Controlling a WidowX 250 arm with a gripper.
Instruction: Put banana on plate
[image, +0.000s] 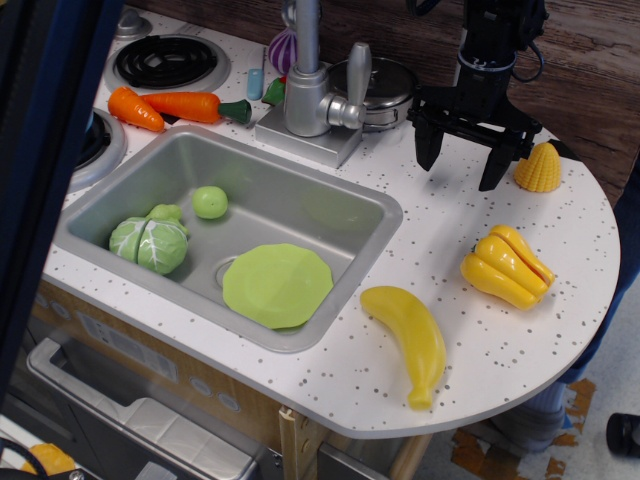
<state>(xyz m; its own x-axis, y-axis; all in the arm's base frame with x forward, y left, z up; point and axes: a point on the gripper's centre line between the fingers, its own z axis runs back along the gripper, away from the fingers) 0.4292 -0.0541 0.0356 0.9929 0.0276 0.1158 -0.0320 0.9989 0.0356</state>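
The yellow toy banana (410, 338) lies on the speckled white counter, right of the sink, stem end toward the front edge. The light-green plate (277, 285) lies flat in the sink basin's front right part. My black gripper (462, 165) hangs open and empty above the counter's back right, well behind the banana, its two fingers spread wide.
A ridged yellow pepper (507, 266) lies right of the banana; a small corn (538, 167) sits beside the gripper. In the sink (330, 205) are a cabbage (149, 240) and a green ball (209, 202). The faucet (312, 80), a pot (388, 88) and carrots (170, 107) stand behind.
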